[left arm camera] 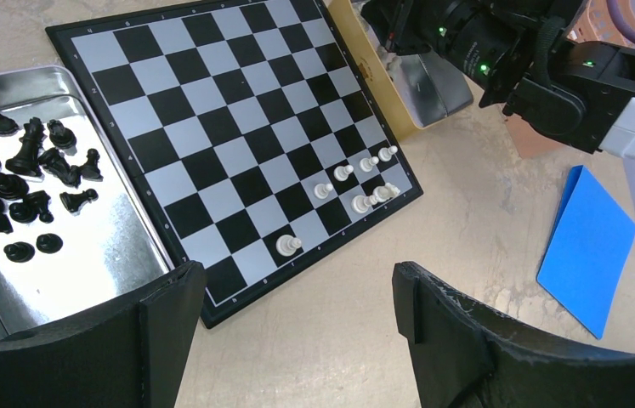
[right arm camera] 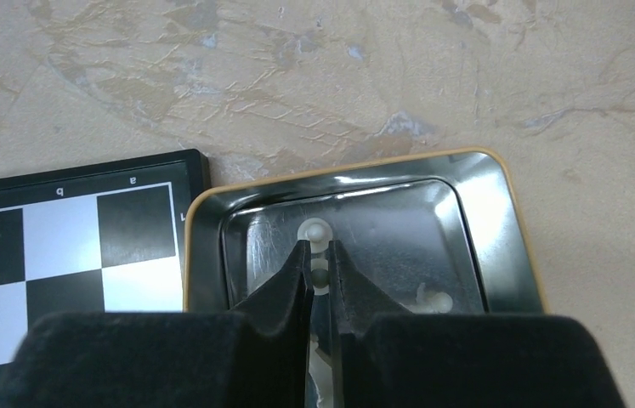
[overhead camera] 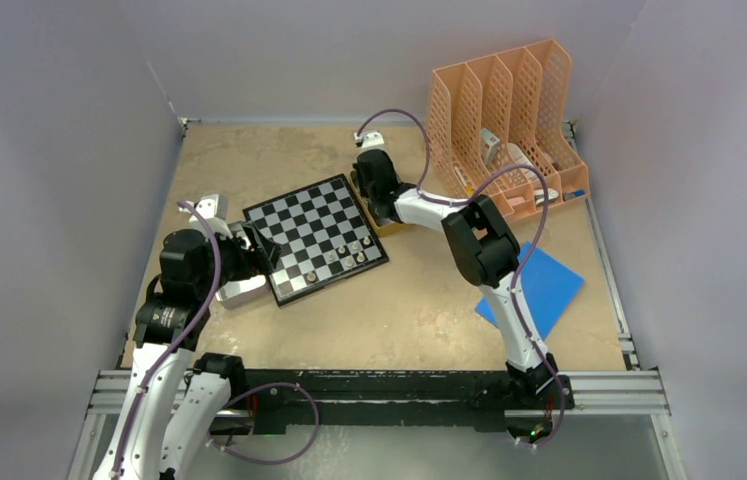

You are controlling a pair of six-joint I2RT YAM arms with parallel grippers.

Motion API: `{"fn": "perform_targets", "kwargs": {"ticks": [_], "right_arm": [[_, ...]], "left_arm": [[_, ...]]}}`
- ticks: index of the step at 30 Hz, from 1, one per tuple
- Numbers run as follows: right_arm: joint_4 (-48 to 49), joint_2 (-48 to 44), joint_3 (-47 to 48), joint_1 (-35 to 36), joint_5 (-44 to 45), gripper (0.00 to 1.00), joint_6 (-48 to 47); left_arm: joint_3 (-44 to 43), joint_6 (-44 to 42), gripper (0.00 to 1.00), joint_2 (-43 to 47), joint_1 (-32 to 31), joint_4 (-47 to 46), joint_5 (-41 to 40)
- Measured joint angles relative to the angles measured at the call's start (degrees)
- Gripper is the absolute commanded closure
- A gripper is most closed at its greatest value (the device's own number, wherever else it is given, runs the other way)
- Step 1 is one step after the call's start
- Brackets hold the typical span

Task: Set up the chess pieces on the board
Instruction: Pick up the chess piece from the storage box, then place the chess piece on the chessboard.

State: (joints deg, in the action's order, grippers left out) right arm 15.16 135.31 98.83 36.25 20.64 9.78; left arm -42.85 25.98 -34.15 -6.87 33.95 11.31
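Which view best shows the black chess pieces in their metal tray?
The left wrist view: the black pieces lie spread across the metal tray beside the board, each distinct. From the top external view the left arm covers most of that tray; the right wrist view misses it entirely.

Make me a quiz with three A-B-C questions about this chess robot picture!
1. Where are the black pieces? A on the board B in the metal tray C on the floor
2. What colour is the flat sheet? A red B green C blue
3. The right gripper is A shut on a pale piece B wide open C out of sight
Answers: 1 B, they lie in the tray beside the board. 2 C, it looks blue. 3 A, its fingers pinch a pale piece.
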Motion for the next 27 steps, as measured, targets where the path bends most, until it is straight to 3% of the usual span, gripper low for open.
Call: {"fn": "perform_targets", "kwargs": {"ticks": [27], "right_arm": [[-1.6, -24.9, -14.8, 1.2, -2.0, 0.91, 2.4]], "left_arm": [[0.0, 0.0, 0.19, 0.0, 0.0, 0.0, 0.0]]}}
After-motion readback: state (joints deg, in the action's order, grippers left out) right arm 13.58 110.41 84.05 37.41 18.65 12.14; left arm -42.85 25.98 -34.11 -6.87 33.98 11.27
